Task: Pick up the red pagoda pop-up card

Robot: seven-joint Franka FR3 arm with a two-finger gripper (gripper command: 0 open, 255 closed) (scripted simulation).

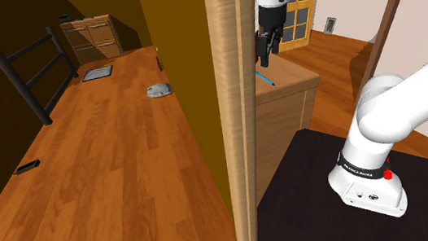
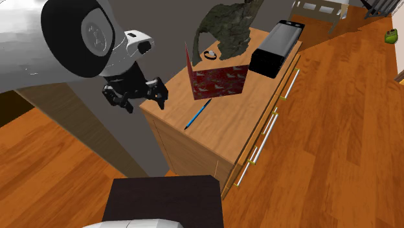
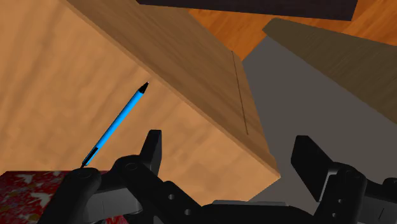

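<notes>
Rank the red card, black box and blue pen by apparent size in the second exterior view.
1. Red card and black box: about alike, too close to rank.
2. Blue pen: clearly smallest.

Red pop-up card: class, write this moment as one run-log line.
phase: pre-grasp | gripper: open, empty, near cabinet's edge | red card: standing on cabinet top, untouched | blue pen: beside card

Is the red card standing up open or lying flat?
Standing open. The red card stands on its edge on the wooden dresser, its two leaves spread at an angle.
</notes>
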